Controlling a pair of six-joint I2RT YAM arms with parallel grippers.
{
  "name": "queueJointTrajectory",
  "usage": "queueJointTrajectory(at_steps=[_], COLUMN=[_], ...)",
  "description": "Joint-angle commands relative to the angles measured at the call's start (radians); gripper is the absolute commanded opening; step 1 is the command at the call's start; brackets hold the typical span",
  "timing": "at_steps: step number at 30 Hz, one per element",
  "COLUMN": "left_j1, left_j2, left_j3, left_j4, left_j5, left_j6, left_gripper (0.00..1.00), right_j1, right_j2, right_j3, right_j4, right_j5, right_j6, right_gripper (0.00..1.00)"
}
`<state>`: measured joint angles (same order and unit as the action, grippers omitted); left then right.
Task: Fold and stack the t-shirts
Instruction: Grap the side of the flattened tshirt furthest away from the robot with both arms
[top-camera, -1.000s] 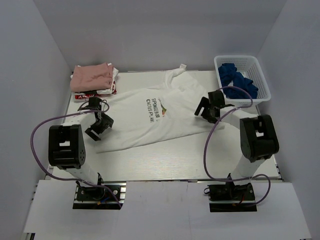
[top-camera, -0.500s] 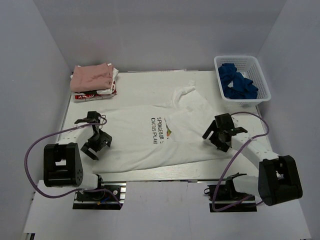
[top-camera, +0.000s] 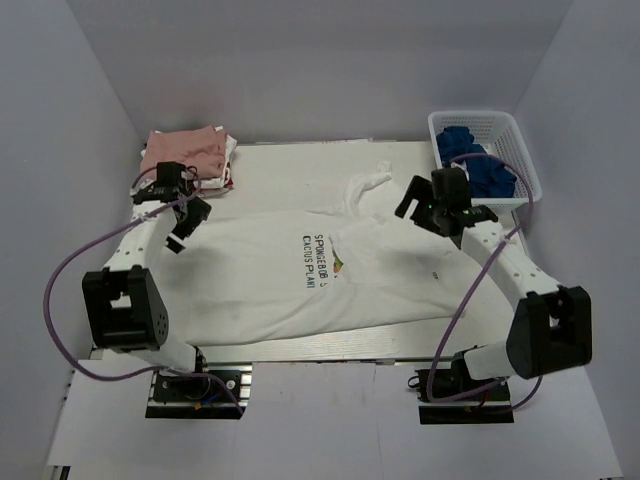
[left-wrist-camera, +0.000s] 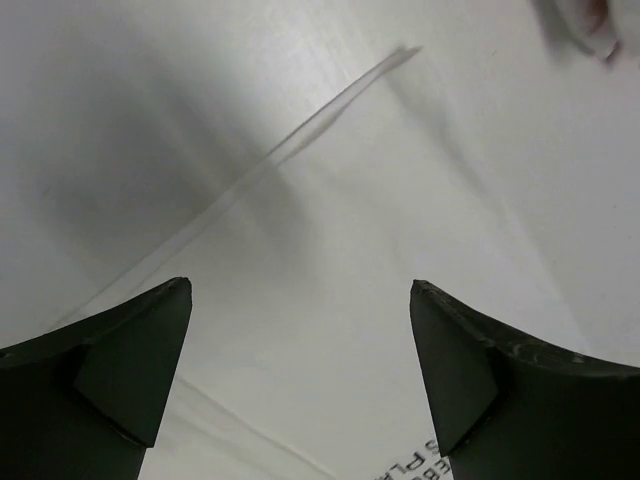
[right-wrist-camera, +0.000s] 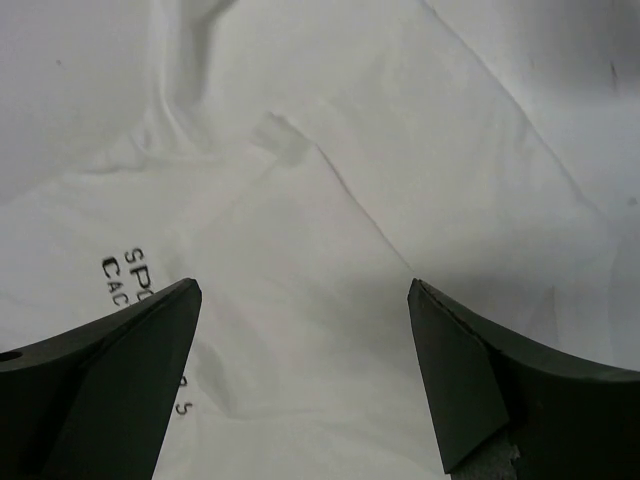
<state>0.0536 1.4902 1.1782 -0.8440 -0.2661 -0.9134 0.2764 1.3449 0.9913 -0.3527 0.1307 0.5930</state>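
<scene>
A large white t-shirt with dark lettering and a small colourful graphic lies spread flat across the table, one sleeve bunched at the back. A dusty-pink t-shirt sits folded on a white-and-red printed one at the back left. My left gripper hovers open over the shirt's left part, beside that stack. My right gripper hangs open above the shirt's right shoulder. In the wrist views, white cloth shows between the spread fingers, nothing held.
A white mesh basket holding blue cloth stands at the back right, close behind the right arm. White walls enclose the table on three sides. The arm bases and purple cables occupy the near edge.
Both open grippers have moved from the near side of the shirt toward the back: the left one up beside the folded stack, the right one up near the basket. The shirt lies still.
</scene>
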Motion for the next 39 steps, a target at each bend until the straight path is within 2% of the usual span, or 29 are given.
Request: queueJointTrajectory(at_steps=[1,11,20,24,26,27,28,29,30,31,35,39], left_j1=[0.009,-0.011,0.008,0.008,0.008,0.008,0.008,0.008,0.008,0.008,0.008,-0.001], left_j2=[0.129,0.467,0.604,0.628,0.651,0.669,0.670,0.682,0.682,0.691,0.677,0.639], left_j3=[0.096,0.369,0.486,0.477,0.466,0.466,0.478,0.479,0.489,0.489,0.466,0.430], left_j4=[0.080,0.125,0.102,0.135,0.135,0.144,0.145,0.135,0.135,0.120,0.120,0.145], left_j5=[-0.019,-0.010,-0.056,-0.027,-0.007,0.007,0.007,0.007,0.016,0.016,0.016,0.016], left_j6=[0.065,0.166,0.166,0.177,0.177,0.186,0.186,0.186,0.186,0.186,0.186,0.186], left_gripper=[1.00,0.97,0.89,0.76,0.59,0.47,0.16,0.04,0.00,0.00,0.00,0.00], right_j1=[0.000,-0.003,-0.002,-0.002,-0.002,0.000,0.001,0.004,0.003,0.003,0.006,0.006], right_j2=[0.089,0.434,0.697,0.809,0.861,0.896,0.933,0.951,0.973,1.026,1.114,1.188], right_j3=[0.113,0.462,0.727,0.817,0.875,0.917,0.958,0.980,1.006,1.080,1.170,1.250], right_j4=[0.080,0.124,0.087,0.119,0.110,0.109,0.112,0.119,0.116,0.123,0.172,0.140], right_j5=[-0.025,0.101,0.104,0.124,0.103,0.093,0.080,0.075,0.064,0.052,0.050,0.070], right_j6=[-0.074,-0.185,-0.254,-0.282,-0.286,-0.288,-0.291,-0.289,-0.291,-0.291,-0.289,-0.273], right_gripper=[0.90,0.90,0.90,0.90,0.90,0.90,0.90,0.90,0.90,0.90,0.90,0.90])
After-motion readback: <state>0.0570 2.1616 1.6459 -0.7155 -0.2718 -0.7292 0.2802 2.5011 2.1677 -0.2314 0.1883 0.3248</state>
